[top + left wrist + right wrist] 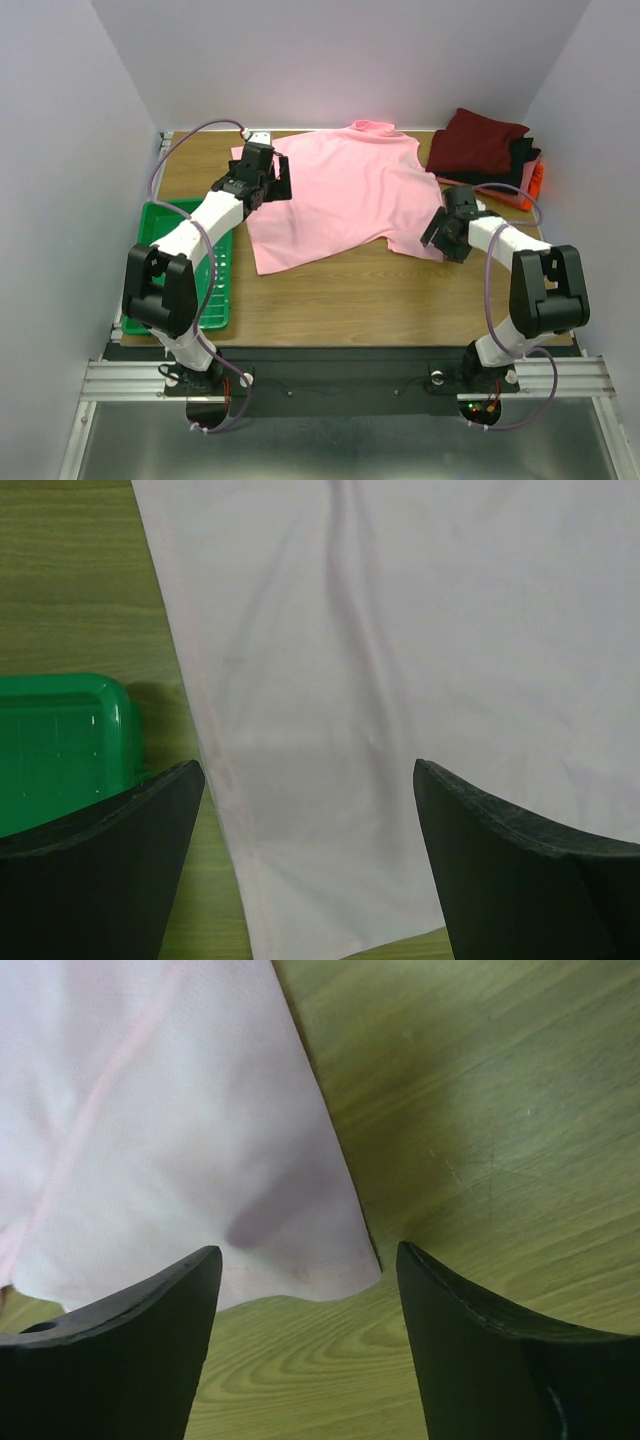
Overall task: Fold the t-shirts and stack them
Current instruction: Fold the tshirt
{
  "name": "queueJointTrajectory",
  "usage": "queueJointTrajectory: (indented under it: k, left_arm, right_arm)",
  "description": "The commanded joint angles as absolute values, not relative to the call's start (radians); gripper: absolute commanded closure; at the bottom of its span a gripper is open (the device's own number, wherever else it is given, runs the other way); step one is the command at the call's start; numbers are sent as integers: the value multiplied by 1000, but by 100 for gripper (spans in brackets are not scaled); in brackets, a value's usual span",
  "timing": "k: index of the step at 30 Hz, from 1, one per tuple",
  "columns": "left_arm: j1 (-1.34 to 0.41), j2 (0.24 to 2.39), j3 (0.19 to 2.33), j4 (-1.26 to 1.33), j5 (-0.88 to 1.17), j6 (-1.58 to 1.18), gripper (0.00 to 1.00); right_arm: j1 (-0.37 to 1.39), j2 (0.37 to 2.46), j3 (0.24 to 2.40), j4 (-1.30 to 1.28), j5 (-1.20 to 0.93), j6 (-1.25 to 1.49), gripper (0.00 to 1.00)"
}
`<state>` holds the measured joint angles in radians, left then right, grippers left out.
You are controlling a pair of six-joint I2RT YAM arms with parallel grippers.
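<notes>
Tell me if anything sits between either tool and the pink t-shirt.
Nothing visible does. The left tool hangs open directly over an edge of the pink t-shirt, near the green tray. The right tool hangs open over one of its corners.

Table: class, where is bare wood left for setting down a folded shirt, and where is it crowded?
Free: the wide near strip of table, bordered by the pink shirt, the tray and the near edge. Crowded: the middle under the pink shirt, and the far right corner with the stack of folded shirts.
</notes>
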<state>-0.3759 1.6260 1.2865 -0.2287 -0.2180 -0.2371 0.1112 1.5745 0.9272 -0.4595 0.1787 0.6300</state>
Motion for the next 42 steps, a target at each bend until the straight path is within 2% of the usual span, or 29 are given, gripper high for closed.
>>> queueJointTrajectory:
  k: [1, 10, 11, 14, 16, 17, 21, 22, 26, 29, 34, 42]
  left_arm:
    - [-377, 1569, 1270, -209, -232, -232, 2]
    - [-377, 1552, 1252, -218, -233, -238, 2]
    - [-377, 1552, 1246, -218, -236, -238, 2]
    - [-379, 1549, 1235, -238, -250, -252, 2]
    - [-379, 1534, 1200, -247, -261, -256, 2]
    - [-379, 1523, 1169, -252, -277, -258, 2]
    - [-382, 1506, 1108, -299, -304, -253, 3]
    - [-383, 1506, 1098, -311, -304, -253, 4]
    - [-393, 1499, 1060, -339, -272, -253, 4]
    - [-405, 1511, 1061, -391, -261, -261, 5]
    - [-413, 1479, 1014, -472, -287, -308, 6]
    - [-416, 1466, 925, -410, -121, -321, 19]
  right_arm:
    - [103, 1588, 894, -423, 178, 666, 25]
    - [104, 1585, 836, -425, 179, 693, 39]
    - [104, 1612, 839, -425, 179, 696, 46]
    - [104, 1618, 844, -425, 193, 687, 51]
    - [104, 1618, 850, -425, 204, 678, 58]
    - [104, 1620, 854, -426, 212, 672, 66]
    - [104, 1652, 888, -426, 210, 654, 77]
    - [104, 1652, 888, -426, 210, 650, 77]
    - [103, 1684, 926, -426, 215, 629, 92]
    - [103, 1697, 948, -426, 219, 620, 100]
    - [98, 1727, 972, -428, 206, 615, 100]
    - [97, 1752, 996, -430, 190, 598, 100]
